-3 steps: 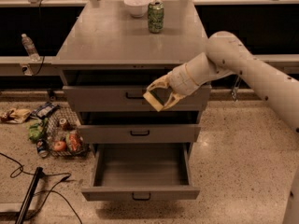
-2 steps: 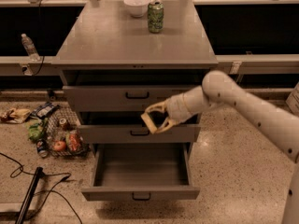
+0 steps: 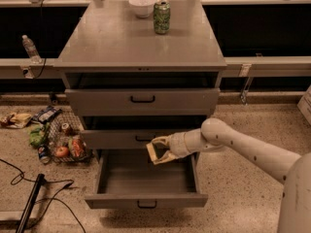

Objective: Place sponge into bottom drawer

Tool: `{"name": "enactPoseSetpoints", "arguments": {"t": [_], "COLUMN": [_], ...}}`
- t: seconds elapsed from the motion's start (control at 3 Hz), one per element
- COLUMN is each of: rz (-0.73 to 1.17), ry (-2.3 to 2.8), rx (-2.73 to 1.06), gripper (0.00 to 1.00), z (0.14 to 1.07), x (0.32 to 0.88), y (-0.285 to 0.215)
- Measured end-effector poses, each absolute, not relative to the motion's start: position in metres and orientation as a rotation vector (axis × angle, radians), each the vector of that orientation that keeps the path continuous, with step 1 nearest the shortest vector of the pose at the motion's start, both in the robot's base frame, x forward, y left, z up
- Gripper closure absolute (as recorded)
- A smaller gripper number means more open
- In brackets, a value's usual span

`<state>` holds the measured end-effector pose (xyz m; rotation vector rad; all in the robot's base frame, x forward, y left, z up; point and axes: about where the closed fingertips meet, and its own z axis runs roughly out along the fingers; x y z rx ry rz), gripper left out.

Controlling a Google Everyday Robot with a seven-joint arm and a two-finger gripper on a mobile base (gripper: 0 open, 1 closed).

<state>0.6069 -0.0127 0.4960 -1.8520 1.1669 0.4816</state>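
Lowest in the frame, the bottom drawer [image 3: 116, 200] is pulled wide open, nothing seen inside it. Just above its back part, right of centre, the gripper [image 3: 153, 152] is hung off the pale arm [image 3: 243, 147] coming in from the lower right. The sponge [image 3: 157, 151] is pinched between its fingers, so it's held over the drawer, not set down in it. Right behind that, the middle drawer [image 3: 112, 139] is found slightly pulled out, same for the top drawer [image 3: 97, 101]. On the floor at left, a wire basket [image 3: 63, 142] of odds and ends is parked. Up top, a green can [image 3: 162, 17] and a white bowl [image 3: 142, 5] are sat at the far edge of the cabinet top [image 3: 121, 42].
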Motion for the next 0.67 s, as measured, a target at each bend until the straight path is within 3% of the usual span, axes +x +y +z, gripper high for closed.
{"name": "enactPoseSetpoints", "arguments": {"t": [0.67], "rz": [0.543], "ry": [1.314], "rx": [-1.861], "gripper": [1.0], "z": [0.419], "x": [0.613], "y": [-0.001]}}
